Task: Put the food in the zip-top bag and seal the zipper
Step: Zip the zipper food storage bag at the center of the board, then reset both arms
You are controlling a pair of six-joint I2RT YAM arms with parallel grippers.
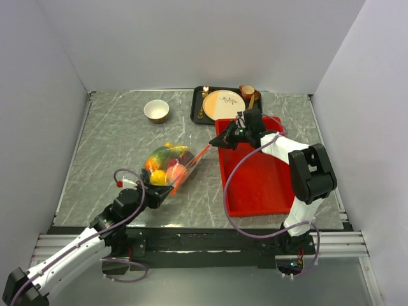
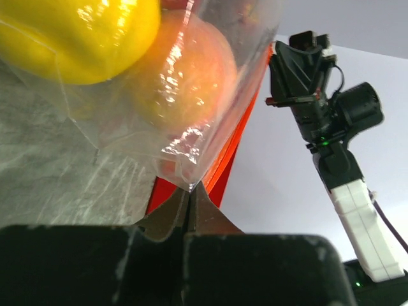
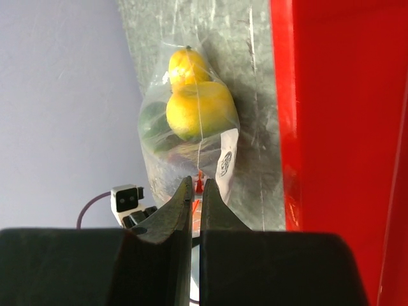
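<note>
The bag [image 1: 167, 162] lies on the table [image 1: 115, 146], just left of the red tray [image 1: 255, 178]; the food [image 1: 162, 167] is all inside it, yellow, orange and green pieces packed against the clear film. So the filling looks done, and the seal is the step in hand.

The left gripper [image 1: 155, 194] is clenched on the bag's near corner; its wrist view shows the jaws pressed together on a fold of film right at the zipper's near end. The right gripper [image 1: 220, 141] is pinched on the far end of the zipper [image 1: 194, 160]; in its own view a sliver of orange sits between the nearly closed tips. Whether the white slider is in that pinch, I cannot tell.

What the next move turns on is the zipper's long axis. The zipper runs as a straight diagonal from the left gripper, near and to the left, up to the right gripper, farther back and beside the tray's left rim; it looks stretched between the two. Each gripper sits at one end, and the bag's body hangs off to the left of that line. Any closing stroke would have to follow the diagonal; a pull off-axis would likely twist the mouth or drag the bag.
</note>
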